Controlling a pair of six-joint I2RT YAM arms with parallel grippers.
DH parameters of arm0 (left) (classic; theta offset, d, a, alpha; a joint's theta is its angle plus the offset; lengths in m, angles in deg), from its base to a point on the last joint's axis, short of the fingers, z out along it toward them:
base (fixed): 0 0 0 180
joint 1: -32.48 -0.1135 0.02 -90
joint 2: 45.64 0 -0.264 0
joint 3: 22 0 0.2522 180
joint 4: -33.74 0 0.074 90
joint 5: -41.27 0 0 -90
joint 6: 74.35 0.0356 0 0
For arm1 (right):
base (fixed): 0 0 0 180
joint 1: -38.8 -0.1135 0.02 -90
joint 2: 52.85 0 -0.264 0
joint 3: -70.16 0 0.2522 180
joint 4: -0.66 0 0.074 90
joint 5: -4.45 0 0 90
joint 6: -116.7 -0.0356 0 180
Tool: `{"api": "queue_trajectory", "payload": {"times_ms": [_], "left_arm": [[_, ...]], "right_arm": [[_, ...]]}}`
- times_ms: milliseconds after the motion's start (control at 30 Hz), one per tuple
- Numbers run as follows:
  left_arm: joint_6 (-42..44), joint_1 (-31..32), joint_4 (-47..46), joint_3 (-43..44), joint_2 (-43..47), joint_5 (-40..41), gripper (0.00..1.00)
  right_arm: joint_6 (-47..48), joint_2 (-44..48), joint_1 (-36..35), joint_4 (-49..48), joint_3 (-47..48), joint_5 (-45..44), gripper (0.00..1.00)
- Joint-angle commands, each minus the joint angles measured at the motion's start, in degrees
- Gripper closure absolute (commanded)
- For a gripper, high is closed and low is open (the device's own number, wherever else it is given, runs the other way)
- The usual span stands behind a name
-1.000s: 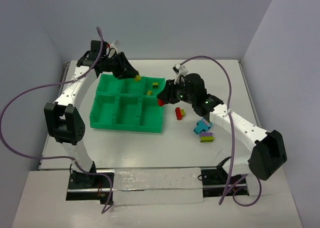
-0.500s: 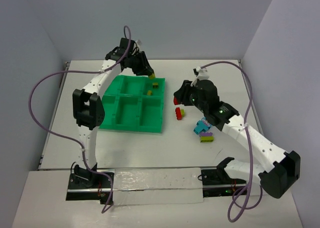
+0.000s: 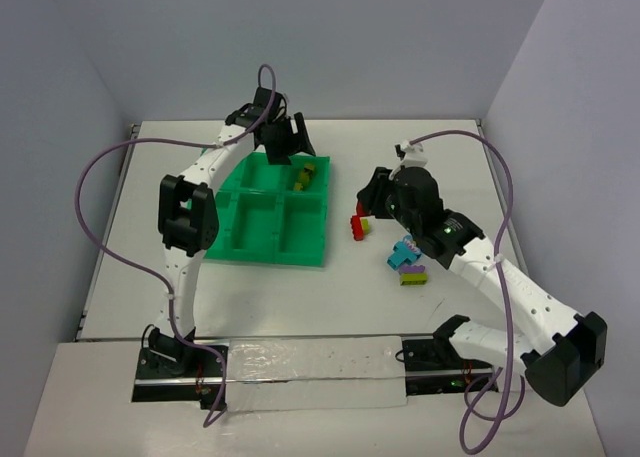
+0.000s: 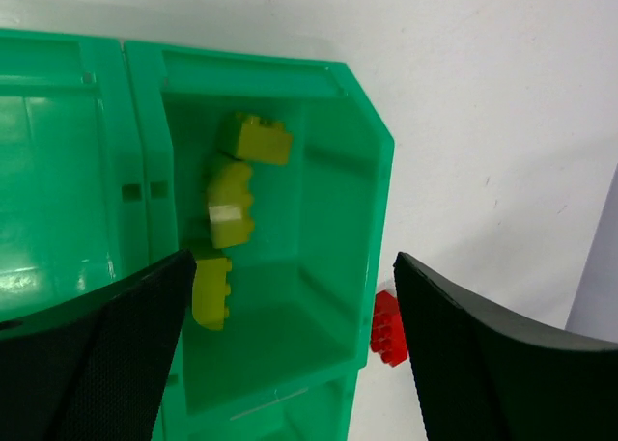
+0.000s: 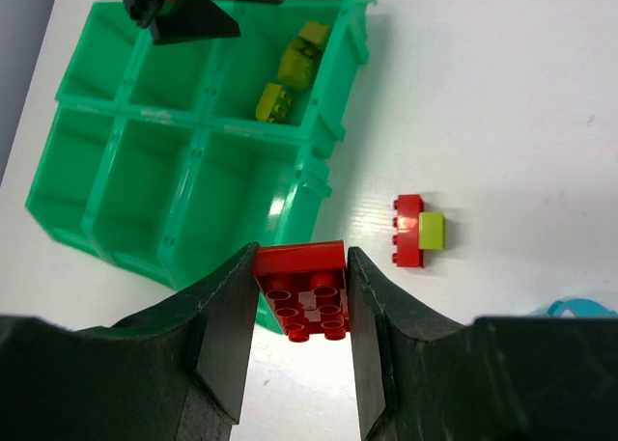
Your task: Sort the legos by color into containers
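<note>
Surface: white desk (image 3: pixel 260 297), pale grey walls (image 3: pixel 400 37). Held: red brick (image 5: pixel 301 265) clamped in right pincer (image 5: pixel 300 301), just right of green tray (image 5: pixel 333 123); left pincer (image 4: pixel 290 316) apart above far-right compartment (image 4: pixel 328 296), which holds three yellow-green bricks (image 4: pixel 230 205).

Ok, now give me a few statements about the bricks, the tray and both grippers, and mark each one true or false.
1. The right gripper is shut on a red brick. True.
2. The left gripper holds a yellow-green brick. False: it is open and empty, above the tray.
3. Three yellow-green bricks lie together in one corner compartment of the tray. True.
4. The cyan bricks are inside the tray. False: they lie on the table, to the right of the tray.
</note>
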Motion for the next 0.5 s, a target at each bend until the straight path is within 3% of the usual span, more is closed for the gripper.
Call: {"api": "queue_trajectory", "payload": {"times_ms": [0,200,467], "left_arm": [[1.84,0.83,2.72,4.00,6.19,2.49,0.07],[3.57,0.19,6.13,3.33,15.76,7.32,0.06],[2.14,-4.93,4.44,-10.35,29.11,9.77,0.06]], "right_arm": [[0.38,-3.38,-0.47,-1.40,4.61,2.95,1.00],[0.51,-10.94,-4.40,-2.41,10.05,7.18,1.00],[1.43,-22.10,-9.47,-1.93,16.20,10.23,0.99]]}}
